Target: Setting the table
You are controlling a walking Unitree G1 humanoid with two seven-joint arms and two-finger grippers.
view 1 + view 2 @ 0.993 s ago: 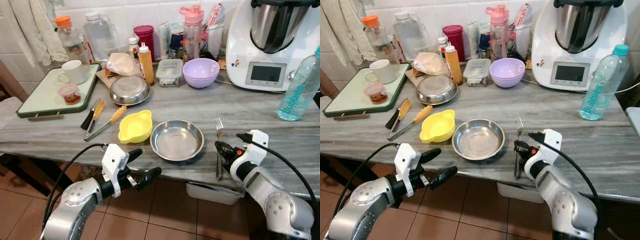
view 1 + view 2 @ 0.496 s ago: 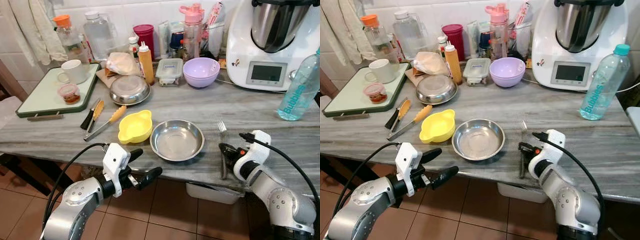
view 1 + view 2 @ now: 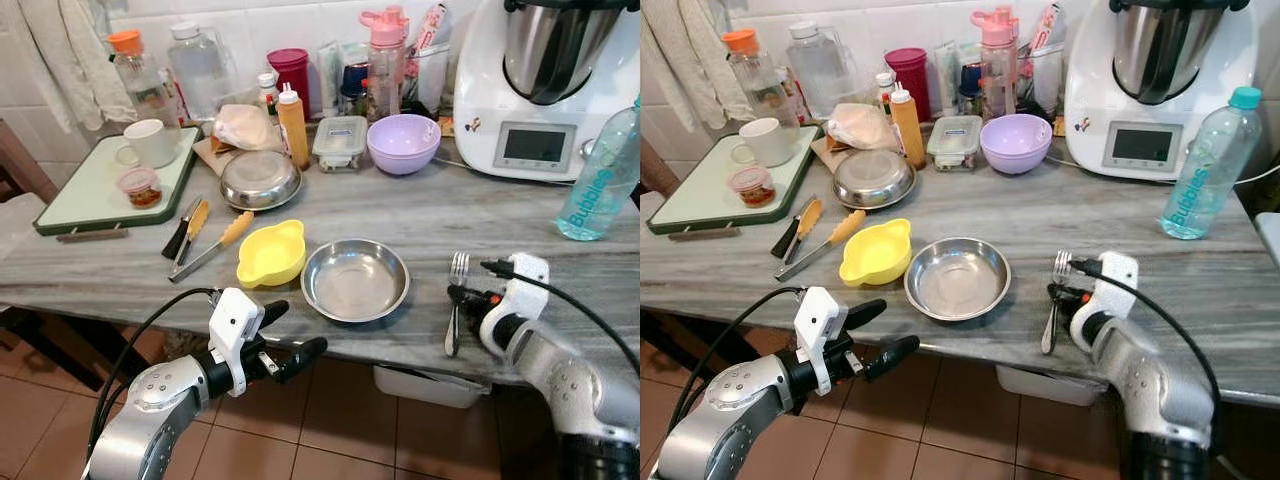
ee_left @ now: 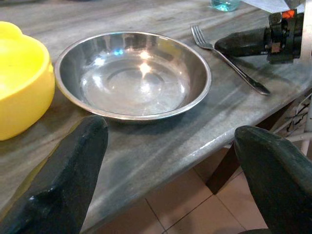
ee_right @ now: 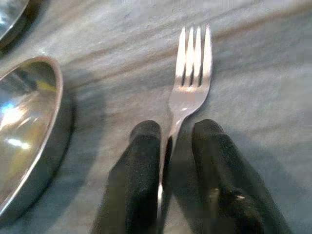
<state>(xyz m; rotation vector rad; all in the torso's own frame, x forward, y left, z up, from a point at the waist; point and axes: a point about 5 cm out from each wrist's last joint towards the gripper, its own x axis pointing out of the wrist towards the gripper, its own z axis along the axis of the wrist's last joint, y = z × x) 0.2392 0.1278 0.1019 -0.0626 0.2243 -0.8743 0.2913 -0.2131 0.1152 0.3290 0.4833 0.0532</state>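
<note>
A steel bowl (image 3: 354, 280) sits near the front edge of the marble counter (image 3: 500, 220), with a yellow bowl (image 3: 271, 253) touching its left side. To the bowl's right a fork (image 3: 459, 268) lies flat, tines pointing away from me. My right gripper (image 3: 462, 300) is partly open around the fork's handle; in the right wrist view the handle runs between the two fingers (image 5: 141, 161) just behind the fork (image 5: 192, 83) head. My left gripper (image 3: 297, 326) hangs open by the counter edge, in front of the steel bowl (image 4: 131, 73), holding nothing.
A pair of tongs and a knife lie left of the yellow bowl. Behind are another steel bowl (image 3: 260, 180), a purple bowl (image 3: 402, 143), bottles, a food processor (image 3: 545, 90), a water bottle (image 3: 600, 180) and a tray (image 3: 80, 205) with a mug. A white bin (image 3: 420, 385) sits under the counter.
My right gripper has slid to the right along the counter with the fork, taking it farther from the steel bowl. The left arm has hardly moved.
</note>
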